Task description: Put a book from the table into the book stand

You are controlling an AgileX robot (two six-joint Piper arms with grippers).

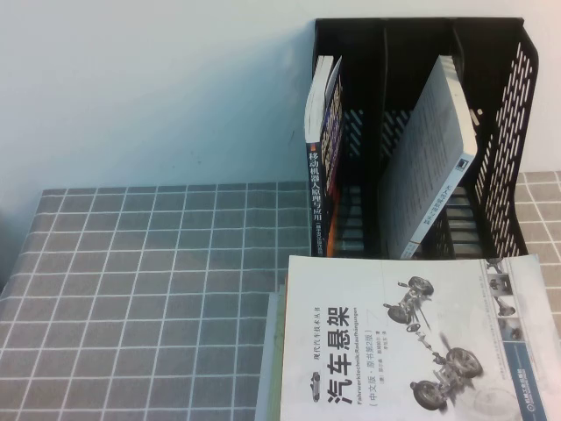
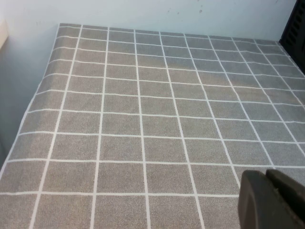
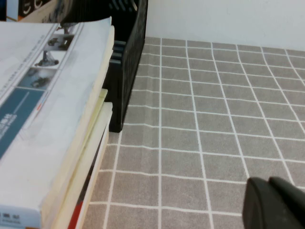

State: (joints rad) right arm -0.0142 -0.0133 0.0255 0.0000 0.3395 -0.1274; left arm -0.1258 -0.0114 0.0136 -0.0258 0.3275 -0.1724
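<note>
The book (image 1: 412, 338), white with a bold black title and grey car-part pictures, lies flat on top of a stack at the front right of the table (image 1: 131, 289). It also shows in the right wrist view (image 3: 43, 95). The black book stand (image 1: 508, 114) stands behind it at the back right; its right slot is empty. Neither gripper shows in the high view. My left gripper (image 2: 266, 176) is shut and empty above bare cloth, far from the book. My right gripper (image 3: 268, 182) is shut and empty above the cloth beside the stack.
A dark-spined book (image 1: 320, 149) stands in the stand's left slot and a white book (image 1: 429, 167) leans in the middle slot. Under the top book lie other books (image 3: 88, 176). A pale wall runs behind the table.
</note>
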